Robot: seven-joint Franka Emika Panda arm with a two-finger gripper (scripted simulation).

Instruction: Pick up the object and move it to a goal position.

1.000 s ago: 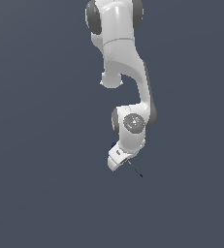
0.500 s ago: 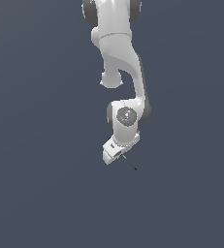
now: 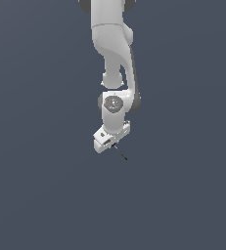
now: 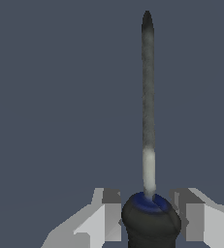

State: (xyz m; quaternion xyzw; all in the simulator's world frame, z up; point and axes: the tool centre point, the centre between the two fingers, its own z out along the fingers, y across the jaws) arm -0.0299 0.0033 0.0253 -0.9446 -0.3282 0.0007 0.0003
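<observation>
My gripper (image 4: pixel 147 206) is shut on the object (image 4: pixel 148 116), a slim screwdriver-like tool. Its black handle with a blue cap (image 4: pixel 151 220) sits between my two pale fingers (image 4: pixel 108 213), and the thin dark shaft points straight away from the hand. In the exterior view the gripper (image 3: pixel 112 143) hangs below the white arm (image 3: pixel 113 58) near the middle of the picture. The object (image 3: pixel 121 153) sticks out of it as a thin dark line slanting down toward the exterior view's right.
A plain dark grey surface (image 3: pixel 41 195) fills the background in both views. No other objects, containers or edges show.
The arm has carried the gripper and the held object upward and a little toward the exterior view's left. The grip on the tool is unchanged.
</observation>
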